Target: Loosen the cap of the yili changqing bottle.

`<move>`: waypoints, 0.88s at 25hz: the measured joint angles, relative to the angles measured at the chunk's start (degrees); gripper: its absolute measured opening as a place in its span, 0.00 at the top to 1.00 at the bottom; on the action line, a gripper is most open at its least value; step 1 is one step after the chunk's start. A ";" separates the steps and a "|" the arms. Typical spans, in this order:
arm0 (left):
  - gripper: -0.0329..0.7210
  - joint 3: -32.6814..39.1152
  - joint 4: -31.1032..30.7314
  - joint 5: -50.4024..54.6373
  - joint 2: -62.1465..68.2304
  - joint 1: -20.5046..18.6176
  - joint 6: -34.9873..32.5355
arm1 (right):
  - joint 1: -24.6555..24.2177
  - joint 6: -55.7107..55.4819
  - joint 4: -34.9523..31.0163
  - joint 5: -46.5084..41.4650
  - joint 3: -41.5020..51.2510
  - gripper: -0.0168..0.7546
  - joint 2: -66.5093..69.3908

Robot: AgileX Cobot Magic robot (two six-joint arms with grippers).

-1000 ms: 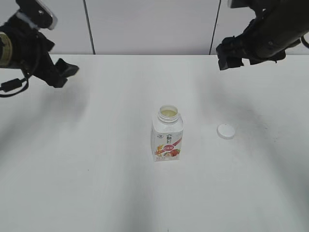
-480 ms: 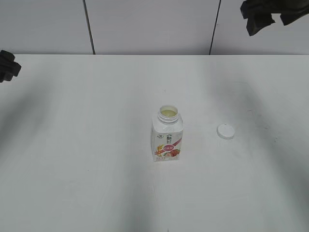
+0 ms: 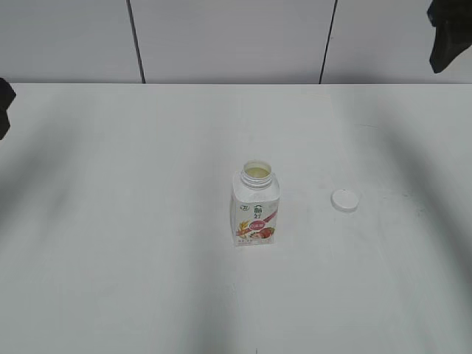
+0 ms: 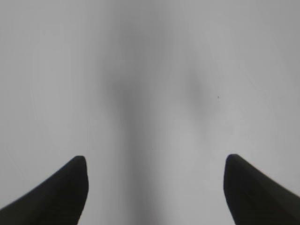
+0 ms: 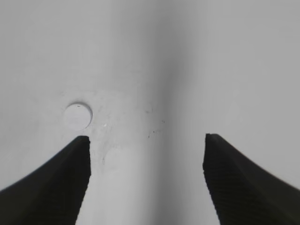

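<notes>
The yili changqing bottle (image 3: 256, 206) stands upright in the middle of the white table, its neck open with pale liquid showing. The white cap (image 3: 345, 200) lies on the table to its right, apart from the bottle; it also shows in the right wrist view (image 5: 78, 116). My left gripper (image 4: 154, 164) is open and empty over bare table; only a dark bit of it shows at the exterior view's left edge (image 3: 3, 103). My right gripper (image 5: 146, 140) is open and empty, high above the table at the exterior view's top right (image 3: 448, 33).
The white table (image 3: 147, 258) ends at a grey panelled wall (image 3: 221, 37) at the back. Small dark specks mark the table near the cap.
Both arms have drawn back up and outward, away from the bottle, to the frame edges. The bottle and cap have not moved.
</notes>
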State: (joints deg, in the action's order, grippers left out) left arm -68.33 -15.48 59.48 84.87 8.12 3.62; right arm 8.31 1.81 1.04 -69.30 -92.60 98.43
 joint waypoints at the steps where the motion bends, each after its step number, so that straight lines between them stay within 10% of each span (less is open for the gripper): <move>1: 0.23 0.00 0.79 1.22 -0.66 -0.14 -0.08 | -0.51 0.45 -0.42 -0.03 0.00 0.22 -0.11; 22: 0.23 24.53 8.22 5.86 -32.51 -1.64 -0.46 | -0.74 4.62 -4.43 0.52 32.22 0.22 -28.35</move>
State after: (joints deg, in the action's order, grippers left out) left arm -43.80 -7.26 65.34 52.36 6.48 3.16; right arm 7.57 6.43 -3.39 -68.78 -60.38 70.08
